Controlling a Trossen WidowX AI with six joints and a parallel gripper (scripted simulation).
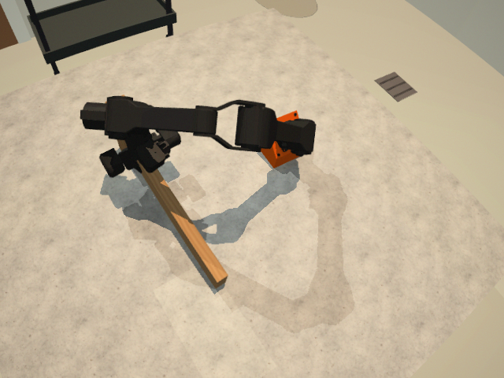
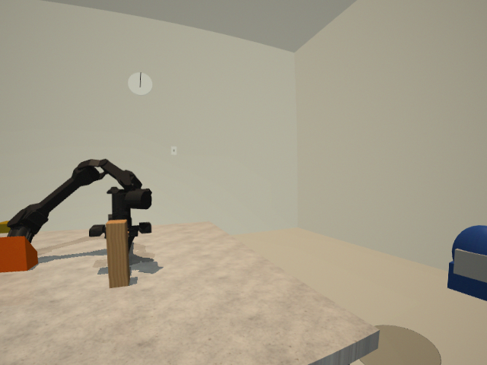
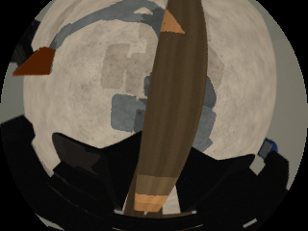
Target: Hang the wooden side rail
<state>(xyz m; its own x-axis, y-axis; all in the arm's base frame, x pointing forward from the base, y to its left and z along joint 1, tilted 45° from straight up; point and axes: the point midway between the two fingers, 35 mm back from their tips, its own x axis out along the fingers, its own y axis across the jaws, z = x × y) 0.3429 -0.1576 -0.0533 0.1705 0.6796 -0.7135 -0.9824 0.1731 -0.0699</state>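
Note:
The long wooden side rail (image 1: 199, 246) (image 2: 118, 255) (image 3: 175, 87) runs from under the gripper toward the front in the top view. Its far end is down at the table top, with its shadow close against it. My gripper (image 1: 136, 159) (image 3: 157, 137) is shut on the rail near its other end, with a finger on each side. In the exterior view the rail's end face hides the fingertips. The steel hooks, the pins and the post's slot are hidden. The rail runs down the middle of the wrist view, and its near end shows at the bottom.
The orange base block (image 1: 279, 156) (image 2: 14, 253) (image 3: 38, 63) stands beside the arm's base. The arm reaches over the table from it. The table's edge (image 2: 354, 345) shows in the exterior view. A dark shelf (image 1: 105, 28) stands beyond the table.

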